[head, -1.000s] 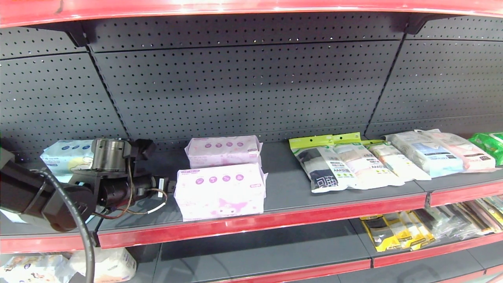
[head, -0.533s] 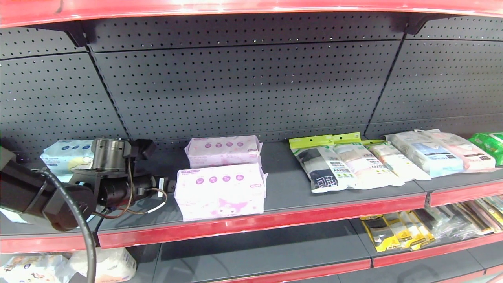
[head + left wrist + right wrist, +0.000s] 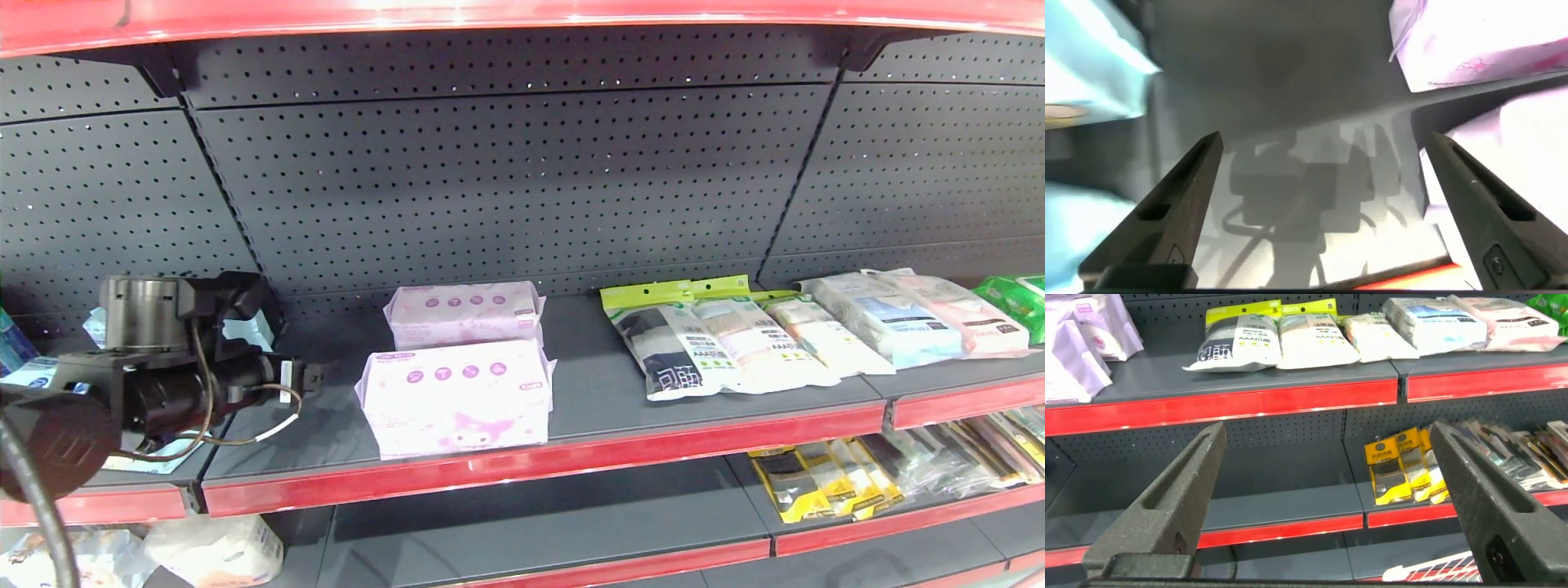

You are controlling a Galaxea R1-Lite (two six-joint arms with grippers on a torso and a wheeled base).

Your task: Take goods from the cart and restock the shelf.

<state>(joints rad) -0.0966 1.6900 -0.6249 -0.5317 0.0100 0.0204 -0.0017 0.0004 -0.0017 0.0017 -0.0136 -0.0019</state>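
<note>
Two pink tissue packs point(image 3: 455, 398) lie beside the spread left hand point(image 3: 1324, 143).

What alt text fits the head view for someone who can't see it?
The robot's left arm hangs over a dark shelf beside a pink tissue pack, a second pack behind it. Bagged garments lie to the right, yellow packets below.

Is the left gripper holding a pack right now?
No: the left gripper has its fingers spread wide apart, with just the bare shelf surface between them.
</note>
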